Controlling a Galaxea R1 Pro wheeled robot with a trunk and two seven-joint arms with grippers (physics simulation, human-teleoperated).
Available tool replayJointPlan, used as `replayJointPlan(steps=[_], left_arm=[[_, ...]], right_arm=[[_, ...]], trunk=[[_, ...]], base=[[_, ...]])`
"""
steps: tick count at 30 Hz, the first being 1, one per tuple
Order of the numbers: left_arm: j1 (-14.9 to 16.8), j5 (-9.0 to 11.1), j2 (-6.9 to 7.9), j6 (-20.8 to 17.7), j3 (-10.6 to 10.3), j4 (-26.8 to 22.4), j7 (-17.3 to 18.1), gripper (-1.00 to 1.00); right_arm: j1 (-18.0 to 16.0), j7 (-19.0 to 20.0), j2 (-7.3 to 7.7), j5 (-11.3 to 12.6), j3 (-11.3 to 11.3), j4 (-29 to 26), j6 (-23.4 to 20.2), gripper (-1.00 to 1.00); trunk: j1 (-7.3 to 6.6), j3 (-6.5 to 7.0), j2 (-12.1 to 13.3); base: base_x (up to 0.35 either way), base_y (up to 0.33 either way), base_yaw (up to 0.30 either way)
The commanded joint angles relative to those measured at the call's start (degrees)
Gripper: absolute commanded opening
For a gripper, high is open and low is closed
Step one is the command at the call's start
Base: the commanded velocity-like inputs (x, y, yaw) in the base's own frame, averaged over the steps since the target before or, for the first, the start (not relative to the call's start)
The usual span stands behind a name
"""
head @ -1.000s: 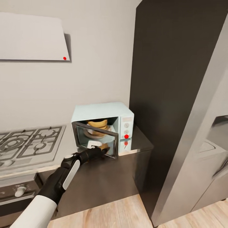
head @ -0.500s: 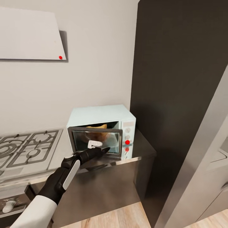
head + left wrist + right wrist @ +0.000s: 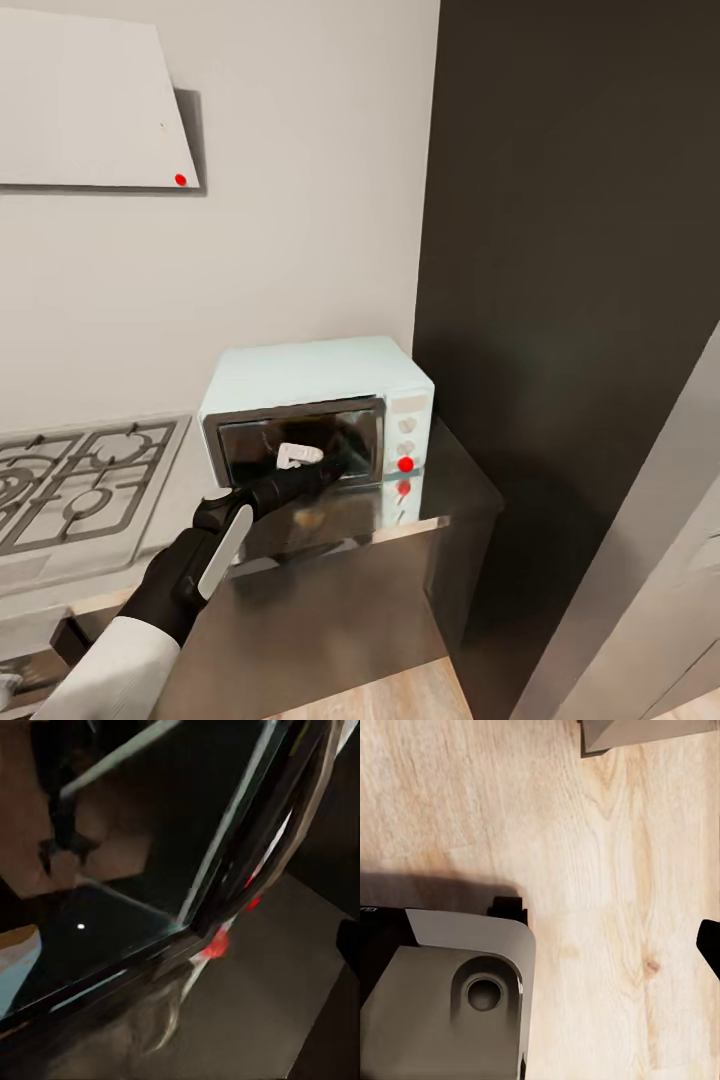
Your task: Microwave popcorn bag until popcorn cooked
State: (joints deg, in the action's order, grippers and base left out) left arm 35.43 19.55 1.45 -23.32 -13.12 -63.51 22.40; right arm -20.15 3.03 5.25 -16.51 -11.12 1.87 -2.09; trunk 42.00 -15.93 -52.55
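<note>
At the far left of the head view lies the gas hob [image 3: 75, 478], set into the countertop [image 3: 440, 480] and no part of this job. Next comes my left arm, reaching forward over the steel so that my left gripper [image 3: 325, 468] sits against the lower part of the microwave's [image 3: 318, 415] dark glass door. I judge the arm is there to press the door home, for the door stands not quite flush with the pale casing. Whether my fingers are parted or together I cannot tell: they show as one dark point against dark glass, and the left wrist view gives just the door frame close up, blurred, with a red knob [image 3: 217, 943] beyond its corner. The popcorn bag I take to be inside, behind that glass. A white label-like patch [image 3: 298, 455] shows in front of the door, part of my left gripper. To the right of the door, the lower knob [image 3: 405, 464] is marked red, likely what I must turn next. My right arm hangs low over the wooden floor [image 3: 607, 870] beside the robot's base [image 3: 442, 997], kept clear.
</note>
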Motion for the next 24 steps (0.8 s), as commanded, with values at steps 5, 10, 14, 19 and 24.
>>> replayJointPlan(steps=[5,10,14,19,24], left_arm=[[0.04,0.67,0.0,-0.41,-0.07,-0.17,-2.66,1.0],[0.03,0.72,-0.08,-0.43,-0.48,-1.16,-2.91,1.0],[0.04,0.75,-0.77,-0.5,-3.62,-2.14,-2.91,1.0],[0.06,0.75,-2.51,-0.5,-7.39,-2.15,-9.51,1.0],[0.06,0.75,-2.94,-0.5,-8.53,-2.15,-11.52,1.0]], right_arm=[[-0.07,0.14,0.03,-0.54,-0.49,0.07,-0.11,1.0],[-0.07,0.14,0.03,-0.54,-0.49,0.07,-0.04,1.0],[-0.07,0.14,0.07,-0.54,-0.49,0.07,-0.07,1.0],[-0.07,0.14,0.09,-0.54,-0.49,0.07,0.22,1.0],[-0.07,0.14,0.09,-0.54,-0.49,0.07,0.13,1.0]], trunk=[[0.03,-0.07,-0.04],[0.03,-0.07,-0.04],[0.03,-0.07,-0.04],[0.03,-0.07,-0.04],[0.03,-0.07,-0.04]], base=[[0.213,0.0,0.0],[0.051,0.0,0.0],[-0.333,0.0,0.0],[-0.346,0.0,0.0],[-0.347,0.0,0.0]])
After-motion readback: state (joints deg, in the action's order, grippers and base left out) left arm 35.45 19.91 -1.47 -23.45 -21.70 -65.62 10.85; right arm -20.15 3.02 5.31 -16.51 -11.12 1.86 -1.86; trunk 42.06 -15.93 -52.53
